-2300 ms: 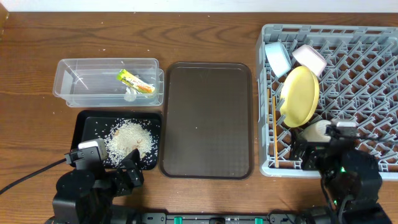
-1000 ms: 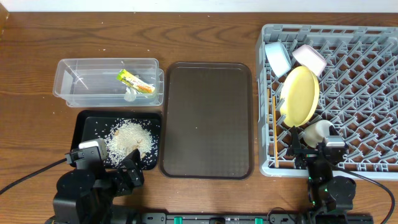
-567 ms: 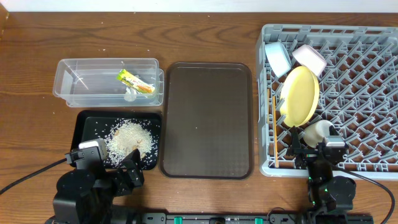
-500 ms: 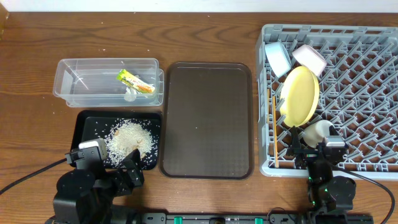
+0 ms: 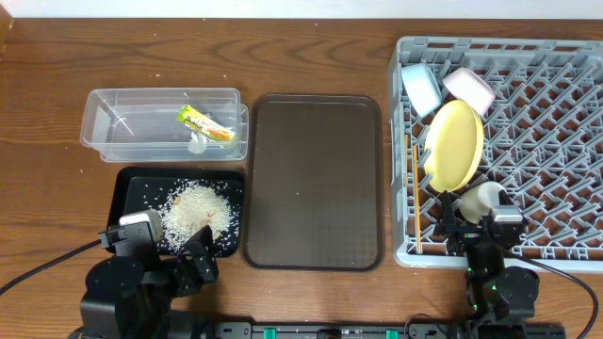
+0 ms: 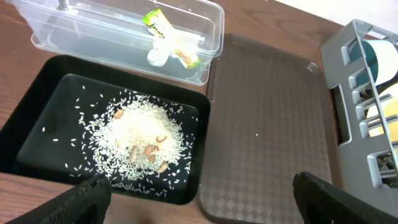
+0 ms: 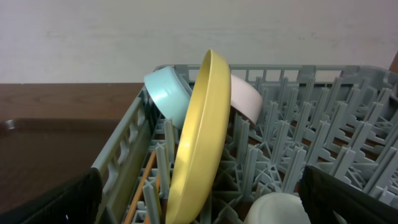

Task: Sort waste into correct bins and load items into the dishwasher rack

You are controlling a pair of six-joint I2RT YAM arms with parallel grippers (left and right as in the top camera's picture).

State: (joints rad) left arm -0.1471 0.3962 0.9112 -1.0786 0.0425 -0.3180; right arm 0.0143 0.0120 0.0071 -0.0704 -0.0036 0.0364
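Left jaws stand spread wide and empty, their black tips in the bottom corners of the left wrist view. Right jaws are spread the same way at the near edge of the rack, gripping nothing.

On the wood-grain bench [image 5: 57, 56], the grey plastic dishwasher rack [image 5: 551, 113], a square lattice of pegs, fills the right side. A brown serving tray [image 5: 314, 179] with rounded corners and a fine textured surface lies bare beside it. To the left sit the clear rectangular tub [image 5: 122, 118] and, nearer the arms, the shallow glossy black tray [image 5: 134, 191].

In the rack's left part the round yellow plate [image 5: 453, 143] stands on edge between pegs. The light blue bowl [image 5: 420, 87] and white bowl [image 5: 468, 89] lean behind it. The small pale cup [image 5: 480, 200] sits just in front of the right jaws, and the wooden chopsticks [image 5: 413, 193] lie along the left wall.

The crinkled green, yellow and orange wrapper [image 5: 205, 123] lies inside the tub, with what looks like a tiny clear scrap [image 5: 196, 143] touching it. White rice grains [image 5: 195, 207] are heaped in the black tray, and a few lie scattered.
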